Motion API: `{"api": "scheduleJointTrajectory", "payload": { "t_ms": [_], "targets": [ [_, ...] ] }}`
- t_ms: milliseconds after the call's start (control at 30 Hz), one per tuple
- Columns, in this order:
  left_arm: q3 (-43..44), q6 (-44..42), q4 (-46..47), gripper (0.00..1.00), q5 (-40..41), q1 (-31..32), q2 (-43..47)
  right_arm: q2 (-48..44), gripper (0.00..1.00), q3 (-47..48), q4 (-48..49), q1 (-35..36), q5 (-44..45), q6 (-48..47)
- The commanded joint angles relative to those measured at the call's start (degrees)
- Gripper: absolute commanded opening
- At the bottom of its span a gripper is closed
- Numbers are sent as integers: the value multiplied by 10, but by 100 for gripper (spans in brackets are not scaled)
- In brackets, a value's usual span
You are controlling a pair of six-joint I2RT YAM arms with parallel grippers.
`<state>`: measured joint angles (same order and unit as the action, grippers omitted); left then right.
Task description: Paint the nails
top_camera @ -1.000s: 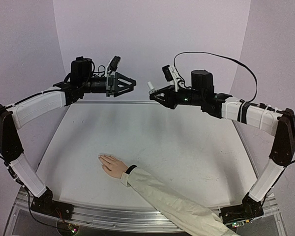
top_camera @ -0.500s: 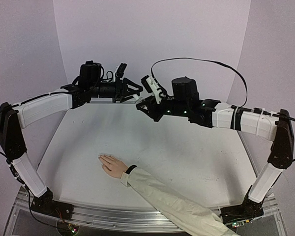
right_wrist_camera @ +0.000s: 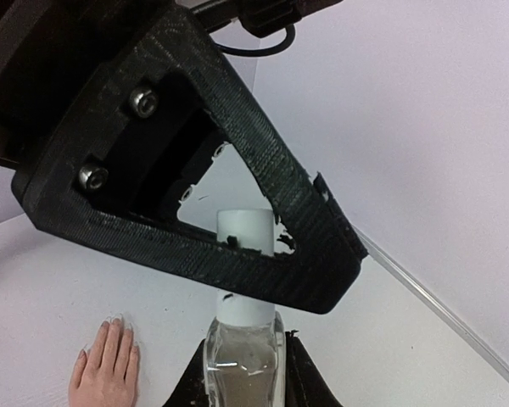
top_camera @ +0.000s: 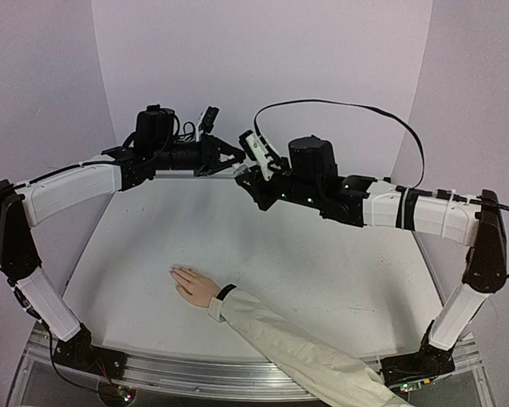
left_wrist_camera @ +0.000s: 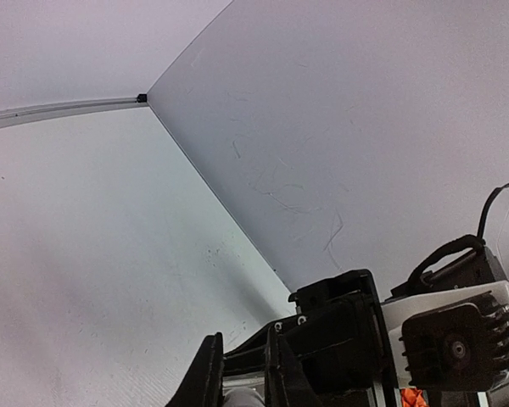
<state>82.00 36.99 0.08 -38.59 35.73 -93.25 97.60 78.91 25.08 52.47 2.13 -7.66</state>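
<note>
A light-skinned hand [top_camera: 195,287] lies flat on the table, its tiny pale nails [top_camera: 174,271] pointing left. The wrist carries a black wristband [top_camera: 226,292] and a cream sleeve [top_camera: 297,348]. High above the table's far side the two grippers meet. My right gripper [right_wrist_camera: 242,360] is shut on a small clear bottle [right_wrist_camera: 242,373] with a white cap [right_wrist_camera: 244,225]. My left gripper [left_wrist_camera: 242,373] is shut on that cap, and its black finger [right_wrist_camera: 195,246] crosses the cap in the right wrist view. That view also shows the hand [right_wrist_camera: 106,373] far below.
The white table [top_camera: 339,254] is walled by pale lilac panels at the back and sides. A metal rail [top_camera: 195,373] with both arm bases runs along the near edge. A black cable [top_camera: 348,106] loops above the right arm.
Both grippers have moved together above the far side of the table, and my left gripper has closed on the cap of the bottle. The hand has not moved.
</note>
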Motion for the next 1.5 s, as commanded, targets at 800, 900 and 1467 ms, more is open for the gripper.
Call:
{"api": "scheduleJointTrajectory", "payload": {
  "t_ms": [800, 900, 1467],
  "targets": [
    [46, -232, 16, 0, -325, 28, 69, -19, 0, 55, 182, -119, -833, 196],
    [48, -224, 16, 0, -302, 27, 68, -23, 0, 40, 181, -126, -797, 194],
    [17, -75, 14, 75, -102, -31, 47, -31, 0, 21, 39, -145, -336, 107]
  ]
}}
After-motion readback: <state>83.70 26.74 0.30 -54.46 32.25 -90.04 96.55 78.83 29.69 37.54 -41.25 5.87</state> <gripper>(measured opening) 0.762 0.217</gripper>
